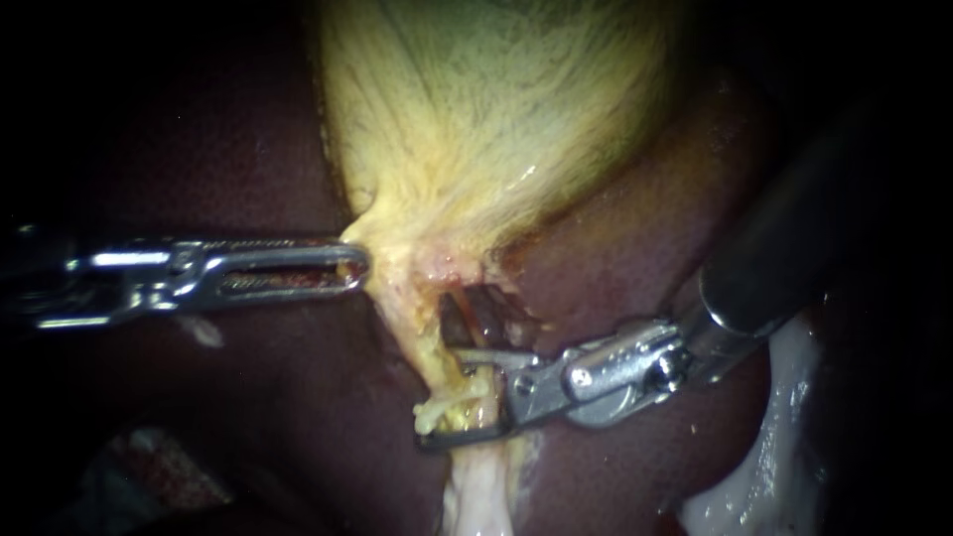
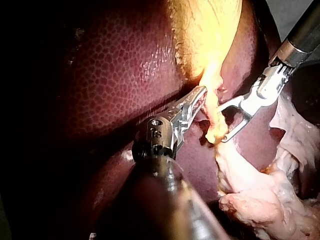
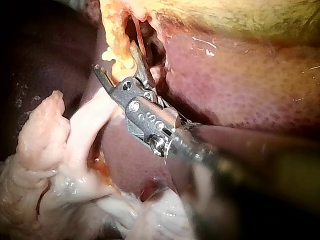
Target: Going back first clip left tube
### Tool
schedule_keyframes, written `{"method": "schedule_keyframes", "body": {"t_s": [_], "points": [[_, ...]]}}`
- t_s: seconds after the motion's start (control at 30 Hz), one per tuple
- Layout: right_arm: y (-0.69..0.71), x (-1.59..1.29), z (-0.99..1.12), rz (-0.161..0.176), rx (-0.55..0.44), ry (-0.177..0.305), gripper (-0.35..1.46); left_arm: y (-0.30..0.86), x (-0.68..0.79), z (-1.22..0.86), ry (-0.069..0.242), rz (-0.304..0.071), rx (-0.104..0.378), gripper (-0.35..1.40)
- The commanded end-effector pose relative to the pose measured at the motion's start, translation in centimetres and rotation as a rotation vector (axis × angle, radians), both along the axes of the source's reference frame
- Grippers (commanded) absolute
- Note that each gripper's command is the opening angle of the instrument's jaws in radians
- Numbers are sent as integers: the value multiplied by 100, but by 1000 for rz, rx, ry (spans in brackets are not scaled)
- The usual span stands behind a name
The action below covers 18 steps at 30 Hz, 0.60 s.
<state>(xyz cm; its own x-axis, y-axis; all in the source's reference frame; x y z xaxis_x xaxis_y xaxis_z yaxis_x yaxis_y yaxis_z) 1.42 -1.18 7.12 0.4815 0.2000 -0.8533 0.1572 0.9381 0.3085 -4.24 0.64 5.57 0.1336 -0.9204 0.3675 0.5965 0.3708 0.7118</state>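
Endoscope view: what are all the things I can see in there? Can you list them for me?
liver: one, dark red-brown, all around the gallbladder.
gallbladder: one, pale yellow, upper middle, narrowing downward.
tubes: two, a thicker pale yellowish one on the left and a thin reddish one just right of it, running down from the gallbladder's narrow end.
white tissue: one patch, whitish and shiny, lower right.
left instrument: one, silver, coming in from the left, jaws shut on the gallbladder's edge.
right instrument: one, silver tip on a dark shaft, coming in from the right, jaws open with the thicker tube between them.
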Motion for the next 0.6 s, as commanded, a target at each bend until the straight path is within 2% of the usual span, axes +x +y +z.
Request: {"method": "schedule_keyframes", "body": {"t_s": [0.03, 0.2, 0.6], "points": [[1, -5, -3, 4, 0, -1, 60, 0, 0, 2, 0, 0, 0, -35], [12, -31, -24, 27, -9, -12, 60, 0, -1, 7, 0, 0, -2, -35], [43, -86, -81, 40, -93, -17, 60, 8, 3, 27, 5, -4, -6, -35]]}}
